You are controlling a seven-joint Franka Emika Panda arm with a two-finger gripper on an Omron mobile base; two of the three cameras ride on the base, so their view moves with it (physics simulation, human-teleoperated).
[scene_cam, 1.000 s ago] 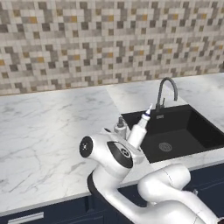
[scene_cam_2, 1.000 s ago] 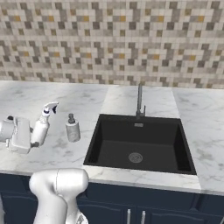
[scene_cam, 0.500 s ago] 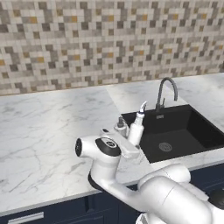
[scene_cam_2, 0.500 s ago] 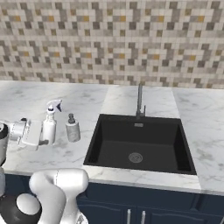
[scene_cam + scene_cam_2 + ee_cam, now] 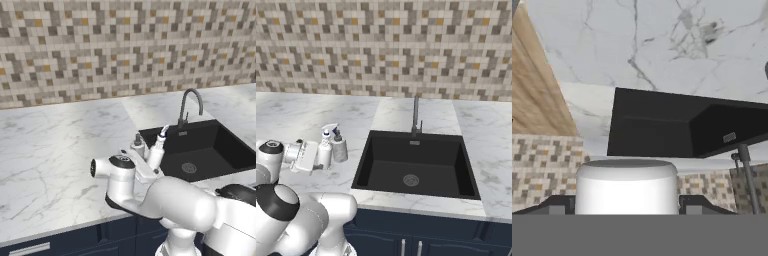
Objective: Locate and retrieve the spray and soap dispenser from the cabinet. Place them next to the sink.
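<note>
White spray (image 5: 324, 150), clenched in the jaws, is tilted close to the soap dispenser (image 5: 339, 148) beside the sink (image 5: 415, 165); releasing carelessly could topple both.

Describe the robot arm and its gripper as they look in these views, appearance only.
The arm is glossy white with rounded, bulbous links and dark grey joint caps, one with a silver ring. The gripper has a flat white boxy body. Its fingers are small and dark. No cables or markings show.
</note>
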